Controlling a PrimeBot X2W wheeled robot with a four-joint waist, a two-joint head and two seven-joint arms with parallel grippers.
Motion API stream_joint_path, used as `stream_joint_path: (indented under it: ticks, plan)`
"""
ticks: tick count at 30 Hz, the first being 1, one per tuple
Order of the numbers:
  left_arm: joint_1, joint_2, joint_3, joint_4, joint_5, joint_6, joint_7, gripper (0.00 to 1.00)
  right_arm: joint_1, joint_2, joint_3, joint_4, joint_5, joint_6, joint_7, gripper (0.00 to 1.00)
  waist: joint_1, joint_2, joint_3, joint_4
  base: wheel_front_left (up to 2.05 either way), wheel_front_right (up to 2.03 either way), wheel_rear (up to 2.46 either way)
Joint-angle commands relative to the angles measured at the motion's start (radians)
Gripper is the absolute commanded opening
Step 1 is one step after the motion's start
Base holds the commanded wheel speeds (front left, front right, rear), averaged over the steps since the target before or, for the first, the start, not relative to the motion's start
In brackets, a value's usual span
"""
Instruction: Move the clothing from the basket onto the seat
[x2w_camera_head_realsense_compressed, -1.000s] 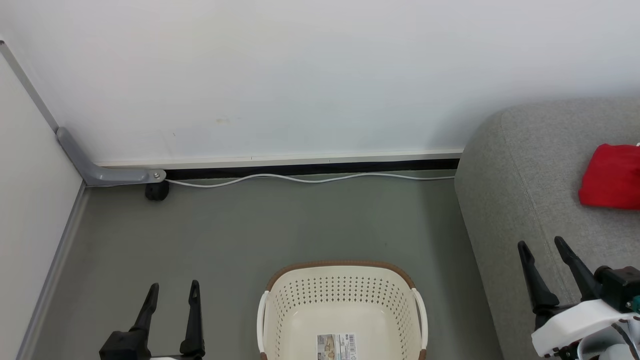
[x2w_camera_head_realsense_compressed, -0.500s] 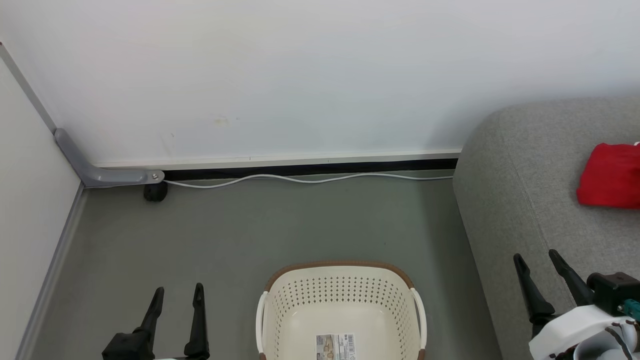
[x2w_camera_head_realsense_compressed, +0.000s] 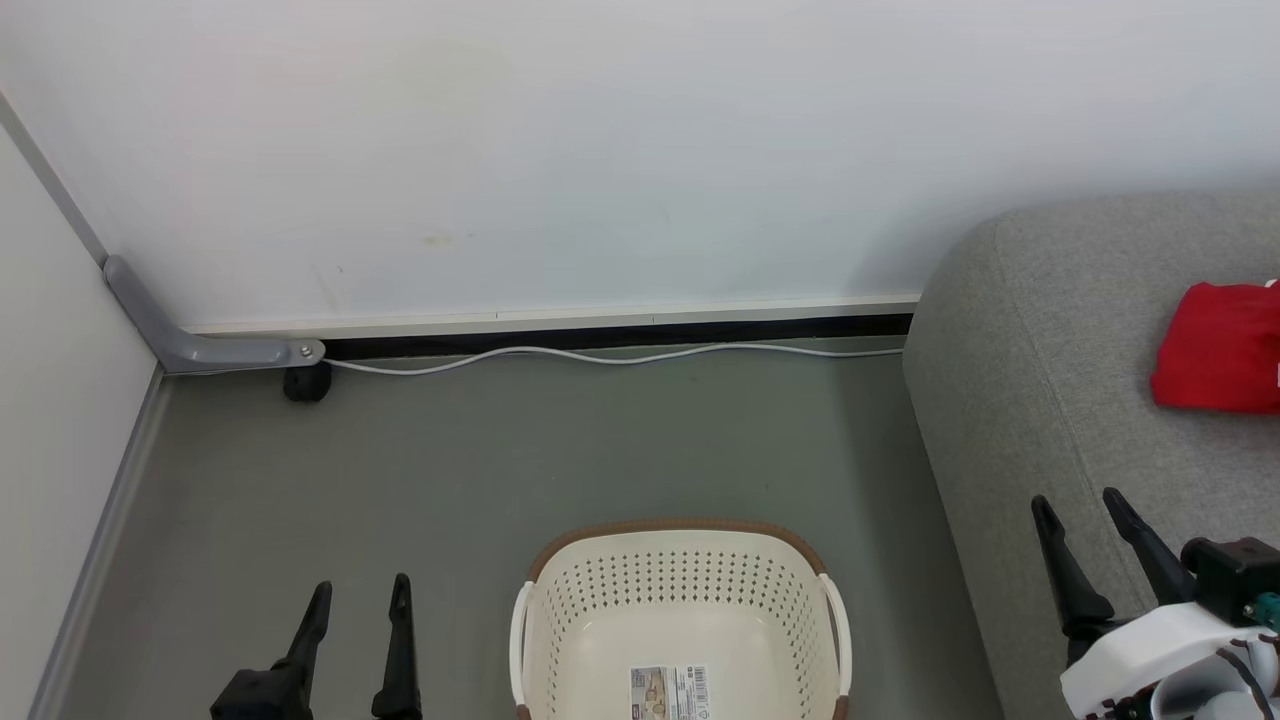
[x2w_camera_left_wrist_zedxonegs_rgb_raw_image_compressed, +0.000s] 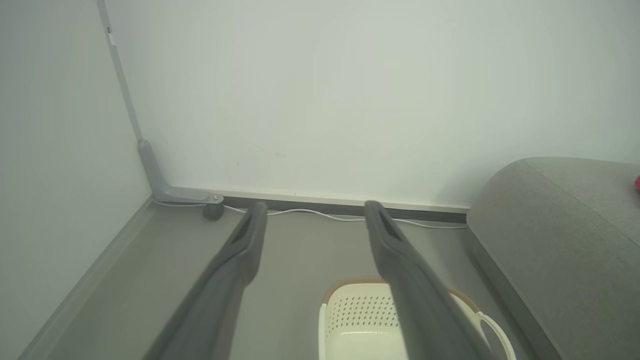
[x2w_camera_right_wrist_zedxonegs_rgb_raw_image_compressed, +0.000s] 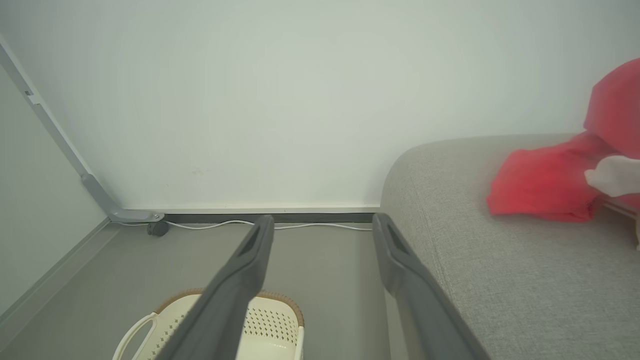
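**Here: basket on the floor by a room corner, red clothing up on the seat**

- Basket (x2w_camera_head_realsense_compressed: 680, 585) stands on a matt grey-green floor (x2w_camera_head_realsense_compressed: 500, 470) and is cut off by the lower edge of the head view. It is cream with perforated walls, a brown rim and a white handle on each side. The part of its base that shows is bare plastic with a paper label (x2w_camera_head_realsense_compressed: 670, 692).
- Right of the basket is the seat (x2w_camera_head_realsense_compressed: 1050, 380), in grey woven upholstery with a rounded corner. A strip of floor lies between the two.
- Clothing (x2w_camera_head_realsense_compressed: 1220, 350) lies on top of the seat, well to the right of the basket and beyond it. It is a red heap cut by the frame edge. The right wrist view shows a white bit at its side.
- Beyond the basket is a plain pale wall (x2w_camera_head_realsense_compressed: 600, 150) with a white skirting (x2w_camera_head_realsense_compressed: 600, 322) and a dark gap under it. A white cable (x2w_camera_head_realsense_compressed: 600, 357) snakes along the floor at its foot.
- Beyond and left of the basket a side wall (x2w_camera_head_realsense_compressed: 50, 400) meets the first at a corner. A grey bracket (x2w_camera_head_realsense_compressed: 200, 352) runs down that corner and bends along the floor. A small black knob (x2w_camera_head_realsense_compressed: 305, 385) sits just under its end.
- Left gripper (x2w_camera_head_realsense_compressed: 362, 585) hovers over the floor just left of the basket, fingers spread wide with nothing between them.
- Right gripper (x2w_camera_head_realsense_compressed: 1076, 497) is to the right of the basket, over the seat's near edge. Its fingers are equally wide and hold nothing, and it is well apart from the clothing.
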Motion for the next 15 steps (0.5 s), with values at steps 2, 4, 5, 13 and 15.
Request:
stream_joint_path:
  ticks: [2,4,5,13,15]
  plan:
    - [-0.029,0.004,0.026,-0.018,-0.005,-0.001,-0.006,1.0,-0.031,-0.018,0.008,-0.026,-0.001,0.003,-0.006,1.0,0.0,0.0,-0.001,0.001,0.0,0.0,0.0]
    - [-0.028,0.004,0.026,-0.007,-0.017,-0.003,-0.006,1.0,-0.03,-0.017,0.005,-0.029,-0.002,0.003,-0.006,1.0,0.0,0.0,-0.001,0.001,0.0,0.0,0.0]
    - [-0.029,0.004,0.027,-0.002,-0.02,-0.003,-0.006,1.0,-0.03,-0.016,0.001,-0.032,-0.003,0.003,-0.006,1.0,0.0,0.0,-0.001,0.001,0.0,0.0,0.0]
    - [-0.006,-0.005,0.006,0.061,-0.048,-0.006,0.013,0.0,0.025,0.033,-0.007,0.017,0.033,0.0,0.011,0.0,0.0005,0.0,-0.001,0.001,0.0,0.0,0.0]
    - [-0.009,-0.004,0.01,0.06,-0.07,-0.009,0.019,0.0,0.026,0.036,-0.012,0.012,0.051,0.0,0.017,0.0,0.0018,0.0,-0.002,0.001,0.0,0.0,0.0]
